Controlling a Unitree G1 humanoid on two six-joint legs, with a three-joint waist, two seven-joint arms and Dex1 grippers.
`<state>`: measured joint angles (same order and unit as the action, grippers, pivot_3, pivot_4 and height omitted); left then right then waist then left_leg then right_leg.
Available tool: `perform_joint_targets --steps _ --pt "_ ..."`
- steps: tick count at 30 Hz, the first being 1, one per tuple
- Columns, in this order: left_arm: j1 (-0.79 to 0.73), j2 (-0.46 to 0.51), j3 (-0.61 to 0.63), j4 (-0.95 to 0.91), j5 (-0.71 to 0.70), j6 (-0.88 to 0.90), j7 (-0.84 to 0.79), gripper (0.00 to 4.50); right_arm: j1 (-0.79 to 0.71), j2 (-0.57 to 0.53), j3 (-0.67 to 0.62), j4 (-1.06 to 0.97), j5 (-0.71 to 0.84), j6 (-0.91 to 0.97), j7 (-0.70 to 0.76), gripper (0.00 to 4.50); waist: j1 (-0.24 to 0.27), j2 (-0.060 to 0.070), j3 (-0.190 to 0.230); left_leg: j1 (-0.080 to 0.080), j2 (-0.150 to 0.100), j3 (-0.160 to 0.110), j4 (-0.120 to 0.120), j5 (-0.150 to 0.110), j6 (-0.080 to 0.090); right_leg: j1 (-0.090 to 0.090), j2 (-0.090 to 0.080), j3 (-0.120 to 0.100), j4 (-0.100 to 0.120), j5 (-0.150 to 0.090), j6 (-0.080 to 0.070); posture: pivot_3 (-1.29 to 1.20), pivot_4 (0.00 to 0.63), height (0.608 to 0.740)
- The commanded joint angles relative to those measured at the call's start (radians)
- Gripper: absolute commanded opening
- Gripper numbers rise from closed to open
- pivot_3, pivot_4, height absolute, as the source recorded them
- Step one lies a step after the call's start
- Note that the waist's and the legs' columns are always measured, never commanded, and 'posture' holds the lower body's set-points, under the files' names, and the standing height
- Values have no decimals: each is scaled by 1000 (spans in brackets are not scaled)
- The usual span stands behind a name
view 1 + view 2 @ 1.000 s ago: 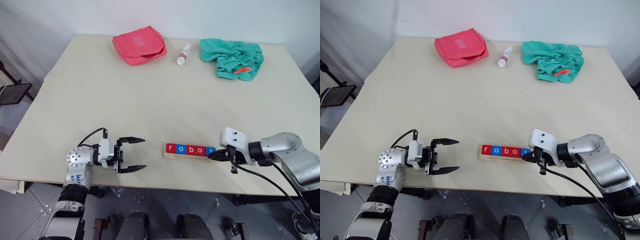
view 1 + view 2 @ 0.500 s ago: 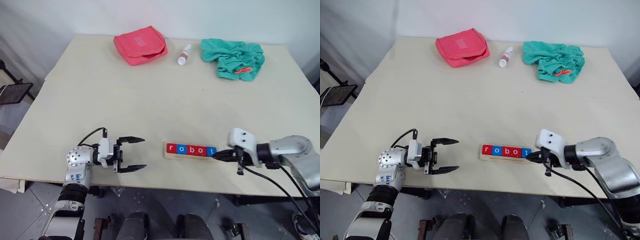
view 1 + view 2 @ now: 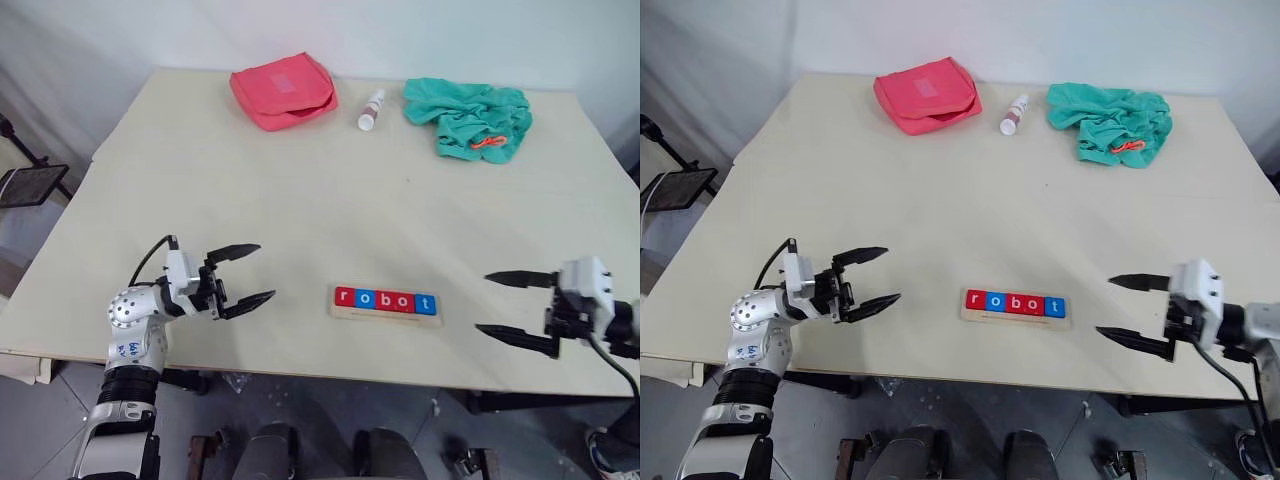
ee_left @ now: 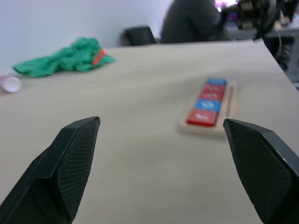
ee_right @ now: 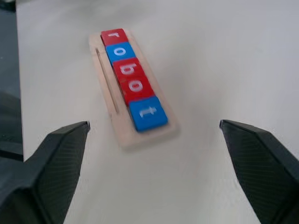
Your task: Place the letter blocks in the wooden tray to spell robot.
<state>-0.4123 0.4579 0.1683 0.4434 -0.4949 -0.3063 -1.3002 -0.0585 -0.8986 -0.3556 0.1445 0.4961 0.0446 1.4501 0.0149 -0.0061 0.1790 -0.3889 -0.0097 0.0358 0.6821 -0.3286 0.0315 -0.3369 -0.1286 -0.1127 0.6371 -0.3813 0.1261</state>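
The wooden tray [image 3: 385, 314] lies near the table's front edge, and the letter blocks [image 3: 386, 300] sit in it in a row reading r, o, b, o, t: red, blue, red, red, blue. The right wrist view shows the same row [image 5: 133, 79] in the tray [image 5: 112, 112]. My right gripper [image 3: 512, 308] hangs open to the right of the tray, apart from it, with nothing between its fingers. My left gripper [image 3: 247, 272] is open and empty, left of the tray. The left wrist view looks along the table at the blocks [image 4: 209, 99].
At the table's far side lie a red pouch [image 3: 281, 90], a small white bottle [image 3: 369, 109] and a crumpled green cloth [image 3: 477, 114]. A person sits beyond the table [image 4: 194, 21] in the left wrist view. The table's front edge runs just below both grippers.
My right gripper has let go at the tray's right end, opened wide and drawn back to the right. The blue t block stays in the tray. My left gripper has shifted left and up a little.
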Motion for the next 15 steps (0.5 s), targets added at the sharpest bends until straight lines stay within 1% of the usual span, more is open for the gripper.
perform_joint_targets --steps 1,3,6,9,11,12,15 --pt "2 9 27 -39 -43 48 6 4500 0 2 -53 90 56 -98 123 4490 0 0 0 0 0 0 0 0 0 0 0 0 0 0 0 0 150 740" --pt "-2 8 40 -40 -65 73 -10 4500 -7 -15 -48 170 50 -161 159 4490 0 0 0 0 0 0 0 0 0 0 0 0 0 0 0 0 150 740" --pt "-7 12 57 -45 -112 137 -39 4500 -40 -34 -19 297 63 -270 164 4490 -1 0 0 1 0 0 0 0 0 1 0 0 0 0 0 0 150 740" --pt "-9 15 72 -39 -137 160 -78 4500 -79 -40 3 374 91 -312 164 4490 -7 0 0 1 0 1 0 0 0 1 0 0 0 0 0 0 150 740" --pt "-15 19 76 -13 -136 147 -117 4500 -92 -58 34 396 123 -309 164 4490 -12 0 0 1 0 0 0 0 0 1 0 0 0 0 0 0 150 740" --pt "-20 17 78 -2 -133 141 -128 4500 -73 -72 51 358 229 -242 164 4490 -13 0 0 1 0 1 0 0 0 1 0 0 0 0 0 0 150 740" --pt "-34 10 80 21 -131 113 -185 4500 -54 -115 120 345 279 -254 164 4490 -14 0 0 1 0 0 0 0 0 1 0 0 0 0 0 0 150 740"
